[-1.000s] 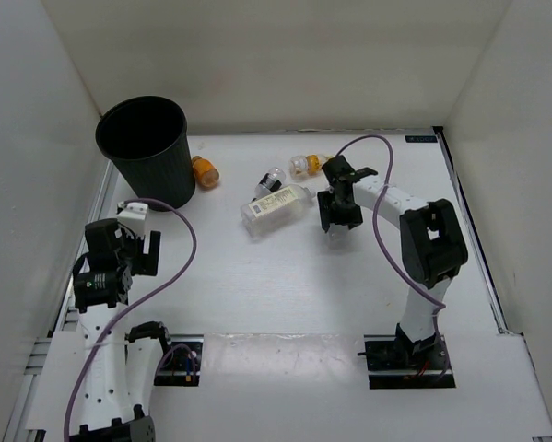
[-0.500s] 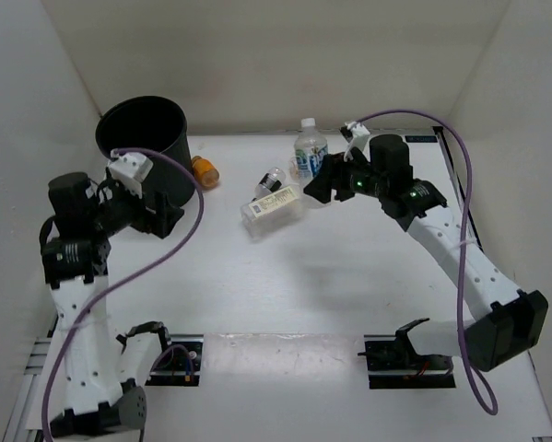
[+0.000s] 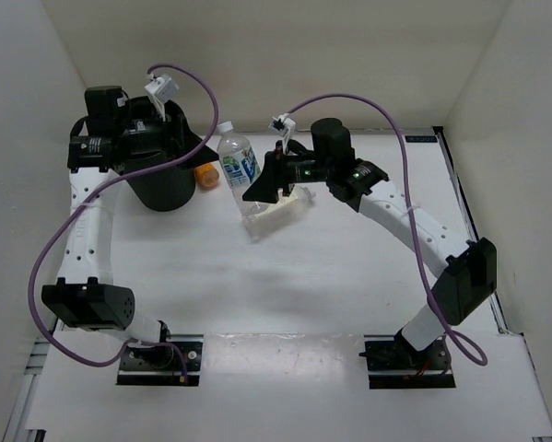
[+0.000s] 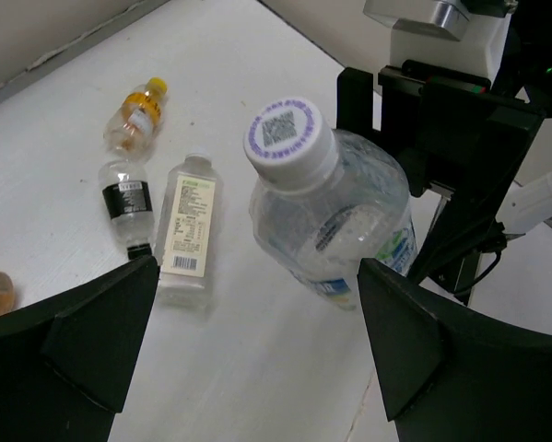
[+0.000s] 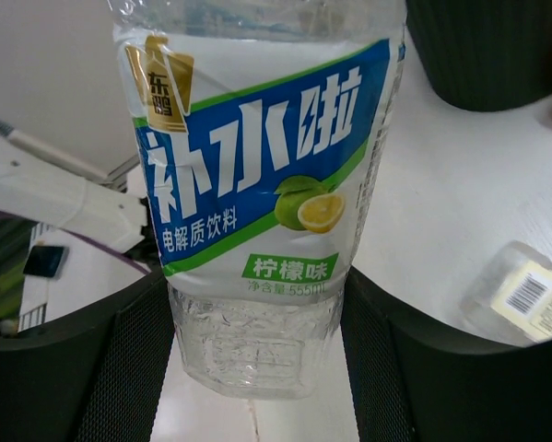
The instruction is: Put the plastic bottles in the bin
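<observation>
Above the counter [image 3: 331, 276], right claw [image 3: 255, 184] grips bottle [image 3: 236, 161] near bin [image 3: 156, 189]; left claw [image 3: 188, 147] hangs open. Best carry it squarely over the bin before letting go.

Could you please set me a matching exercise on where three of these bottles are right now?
1. clear plastic bottle with blue-and-white label
2. flat clear plastic bottle with white label
3. stubby orange plastic bottle

A. next to the black ribbed round bin
B. gripped in the right end effector
C. lying beside the small dark-labelled bottle

Pairs: 1-B, 2-C, 3-A.
</observation>
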